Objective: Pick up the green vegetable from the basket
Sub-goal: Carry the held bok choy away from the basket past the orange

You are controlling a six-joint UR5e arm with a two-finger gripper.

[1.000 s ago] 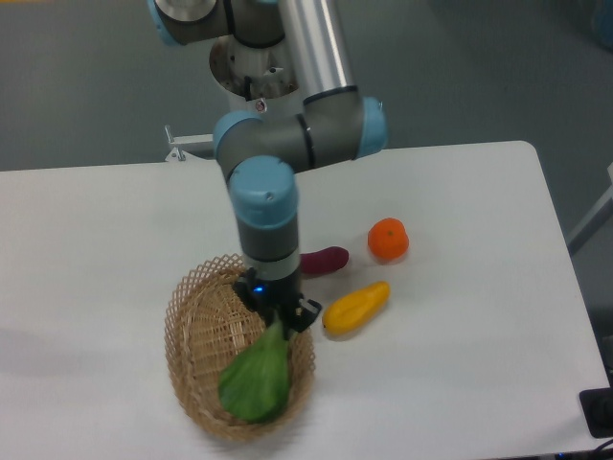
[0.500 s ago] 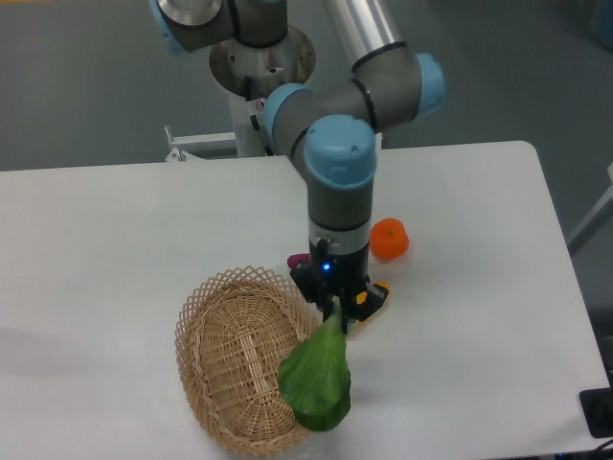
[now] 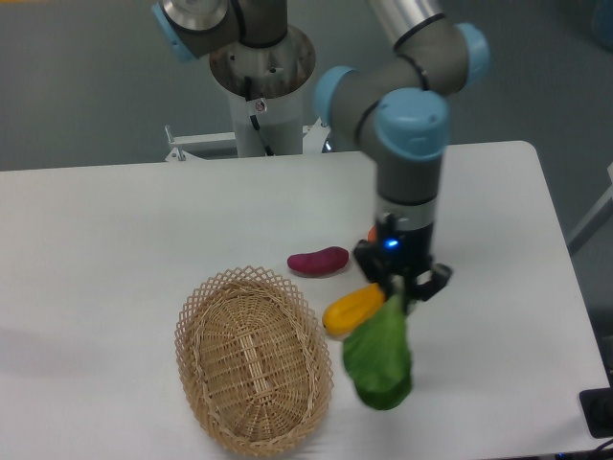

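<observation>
One green vegetable (image 3: 379,359) hangs leaf-down from my gripper (image 3: 400,292), whose jaws are clamped on its stem end. I see it right of the basket (image 3: 253,359), beside the yellow fruit (image 3: 352,309); a purple vegetable (image 3: 318,261) lies near.

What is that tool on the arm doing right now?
Tool: shut on the green vegetable, which hangs to the right of the basket.

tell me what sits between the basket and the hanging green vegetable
In the fixed camera view, the yellow fruit lies between the basket and the green vegetable, partly overlapped by the leaf.
</observation>
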